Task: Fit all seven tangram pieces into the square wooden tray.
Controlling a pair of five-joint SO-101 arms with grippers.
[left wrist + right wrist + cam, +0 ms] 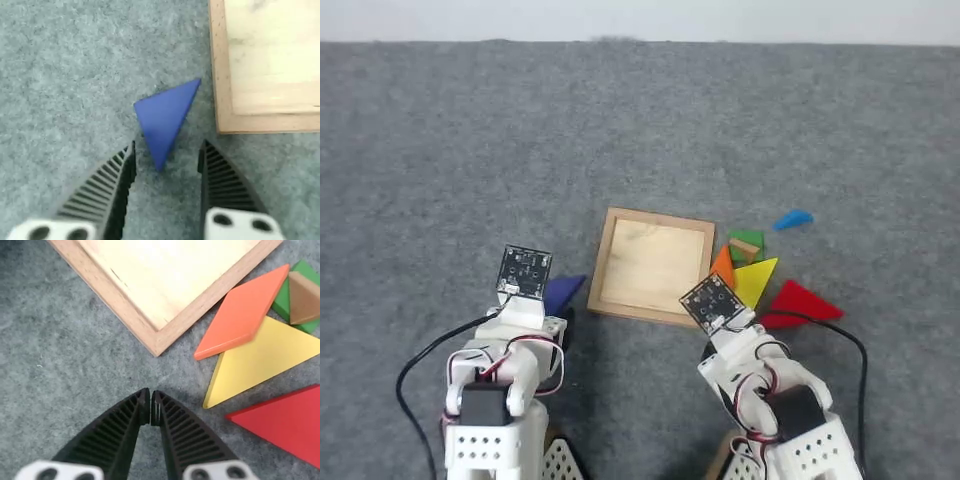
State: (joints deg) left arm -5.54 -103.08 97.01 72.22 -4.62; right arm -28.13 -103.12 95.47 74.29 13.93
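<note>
At the middle of the grey felt mat [440, 150]: one square wooden tray [660, 215], flat, pale wood floor showing inside a raised rim. Around it, seven tangram pieces, all on the mat outside the rim.

Toward the left gripper [168, 147], one piece: a dark blue triangle [165, 117], just beside the tray's near corner and apart from the rim.

Toward the right gripper [150, 392], six pieces:
- Nearest the rim, one orange parallelogram [242, 312], touching one yellow triangle [265, 360].
- Beyond the orange, one green square [752, 238], with one small brown triangle [304, 297] resting on top.
- Beside the yellow, one large red triangle [285, 422].
- Farther off and well apart from the cluster, one light blue piece [793, 219], shape hard to tell.

Two grippers in all. On the left gripper, fingers spread wide, low over the mat, one on each side of the dark blue triangle's pointed end, gripping nothing. On the right gripper, fingers pressed together, nothing between them, above the mat near the tray's corner and close to the yellow triangle.
</note>
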